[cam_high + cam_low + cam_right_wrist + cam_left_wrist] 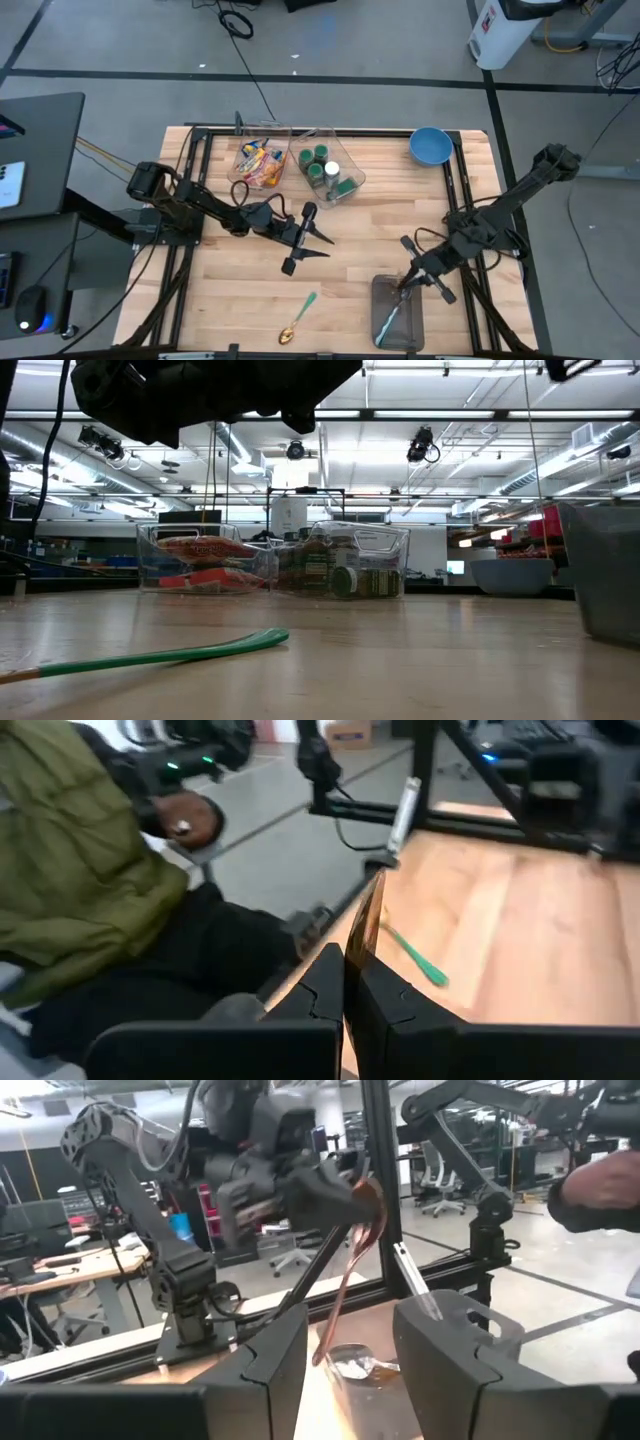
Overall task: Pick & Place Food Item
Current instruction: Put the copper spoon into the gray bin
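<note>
Centrally, left gripper (318, 240) hovering over bare wood just in front of the two clear bins, fingers (262, 1370) parted with nothing between them. Right gripper (405, 287) above the grey tray (412, 318) at the near edge, jaws fully closed on the bowl end of a copper-coloured spoon. Food still binned: packaged snacks (256, 163) in left bin, green-lidded jars (325, 170) in right bin; green-handled spoon (298, 318) lying on table, near edge.

A clear bin (262, 160) at the upper middle of the overhead frame holds packaged snacks (256, 165) in red, yellow and orange wrappers, piled loosely. Touching its right side, a second clear bin (330, 165) holds small green-lidded jars (322, 166), some upright, some tipped.
</note>
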You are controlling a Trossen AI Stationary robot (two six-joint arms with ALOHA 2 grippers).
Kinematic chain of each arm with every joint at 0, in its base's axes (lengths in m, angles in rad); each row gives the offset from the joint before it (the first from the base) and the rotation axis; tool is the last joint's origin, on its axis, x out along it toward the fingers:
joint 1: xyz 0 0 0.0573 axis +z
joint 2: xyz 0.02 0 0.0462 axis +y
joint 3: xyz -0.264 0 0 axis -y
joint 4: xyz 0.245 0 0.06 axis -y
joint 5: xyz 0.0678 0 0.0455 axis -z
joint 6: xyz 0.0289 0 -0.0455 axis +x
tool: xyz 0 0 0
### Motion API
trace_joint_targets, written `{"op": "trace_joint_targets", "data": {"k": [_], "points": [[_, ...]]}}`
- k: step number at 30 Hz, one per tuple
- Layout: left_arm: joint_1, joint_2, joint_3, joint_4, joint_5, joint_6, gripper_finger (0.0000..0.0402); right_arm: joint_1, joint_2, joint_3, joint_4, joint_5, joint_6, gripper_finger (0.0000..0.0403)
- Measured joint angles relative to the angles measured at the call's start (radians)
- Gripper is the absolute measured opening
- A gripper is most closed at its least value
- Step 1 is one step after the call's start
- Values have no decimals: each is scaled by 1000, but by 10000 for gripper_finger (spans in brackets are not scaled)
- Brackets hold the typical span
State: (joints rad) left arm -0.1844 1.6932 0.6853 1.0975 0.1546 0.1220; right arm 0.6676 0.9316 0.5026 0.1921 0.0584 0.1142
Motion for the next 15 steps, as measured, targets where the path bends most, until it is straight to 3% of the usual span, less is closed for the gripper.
{"op": "trace_joint_targets", "data": {"k": [9, 15], "points": [[2, 0, 0, -1, -19, 1, 158, 50, 11, 121, 6, -33, -84, 4], [2, 0, 0, -7, -20, 1, 158, 49, 51, 88, 16, -96, 34, 4]]}}
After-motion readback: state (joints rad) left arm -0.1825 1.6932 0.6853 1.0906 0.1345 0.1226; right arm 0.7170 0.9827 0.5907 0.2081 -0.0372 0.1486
